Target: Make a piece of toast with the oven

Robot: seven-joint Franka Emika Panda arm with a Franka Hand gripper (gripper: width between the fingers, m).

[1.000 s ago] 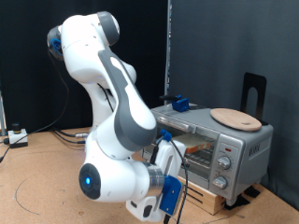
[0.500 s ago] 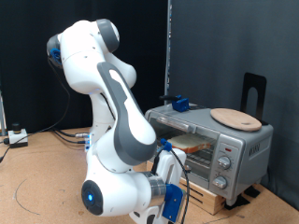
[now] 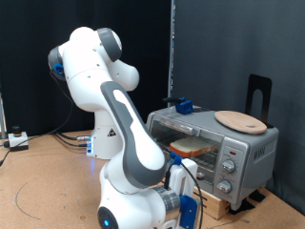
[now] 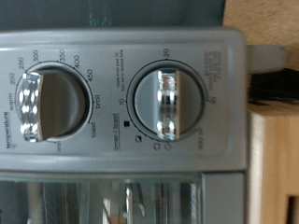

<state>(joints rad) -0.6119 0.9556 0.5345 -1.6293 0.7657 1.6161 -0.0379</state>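
Piece of toast (image 3: 193, 146) inside the oven (image 3: 238, 148), on its rack behind the glass.
My end effector (image 3: 187, 205) sits low at the oven's 7 o'clock; grip state, cannot tell. Wrist view: two knobs (image 4: 166, 101).

White, rounded arm (image 3: 105, 86) w/ grey joint bands, blue trim near wrist.

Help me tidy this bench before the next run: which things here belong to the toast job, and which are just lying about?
Job:
- boxy silver-grey toaster oven
- pale slice of toast with a brown crust, inside the oven
- round silver knobs
- gripper, low by the oven's front, fingers hidden

Lying about:
- round tan wooden board, on the oven
- small blue object, on the oven
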